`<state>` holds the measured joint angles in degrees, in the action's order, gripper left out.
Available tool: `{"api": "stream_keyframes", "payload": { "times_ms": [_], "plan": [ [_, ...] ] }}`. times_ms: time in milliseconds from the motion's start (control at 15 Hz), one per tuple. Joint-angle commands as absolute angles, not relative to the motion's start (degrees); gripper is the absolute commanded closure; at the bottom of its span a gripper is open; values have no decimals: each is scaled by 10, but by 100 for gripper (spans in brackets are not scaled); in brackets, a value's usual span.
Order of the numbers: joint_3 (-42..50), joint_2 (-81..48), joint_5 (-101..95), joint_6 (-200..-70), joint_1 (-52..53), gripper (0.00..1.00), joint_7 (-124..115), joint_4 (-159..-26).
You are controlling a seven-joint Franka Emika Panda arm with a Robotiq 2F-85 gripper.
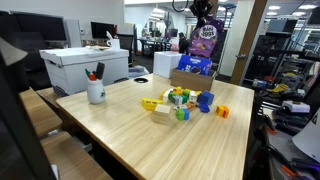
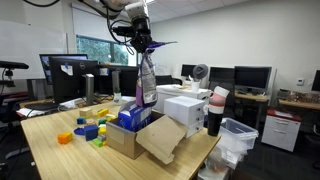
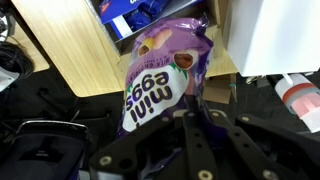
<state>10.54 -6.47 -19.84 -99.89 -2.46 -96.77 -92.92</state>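
My gripper [image 3: 198, 112] is shut on the top edge of a purple "mini eggs" bag [image 3: 160, 75], which hangs below it. In both exterior views the bag [image 1: 204, 38] [image 2: 147, 75] dangles over an open cardboard box [image 1: 190, 74] [image 2: 135, 132] at the table's end. Inside the box lie blue packets [image 3: 135, 15] [image 1: 194, 65]. The gripper [image 1: 205, 12] [image 2: 139, 33] holds the bag with its lower end at the box rim.
Coloured toy blocks [image 1: 180, 100] [image 2: 88, 128] are scattered mid-table. A white mug with pens [image 1: 96, 90] stands near a table edge. A white printer box [image 1: 84, 68] and a white bin [image 2: 240, 137] stand beside the table [image 1: 150, 135]. Desks with monitors lie beyond.
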Motion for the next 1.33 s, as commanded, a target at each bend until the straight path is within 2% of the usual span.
{"api": "stream_keyframes", "payload": {
  "times_ms": [0,1267],
  "plan": [
    [99,-54,-204,-1018,-37,98,-1004,-953],
    [70,-58,-228,-1023,-19,98,-1104,-999]
  ]
}}
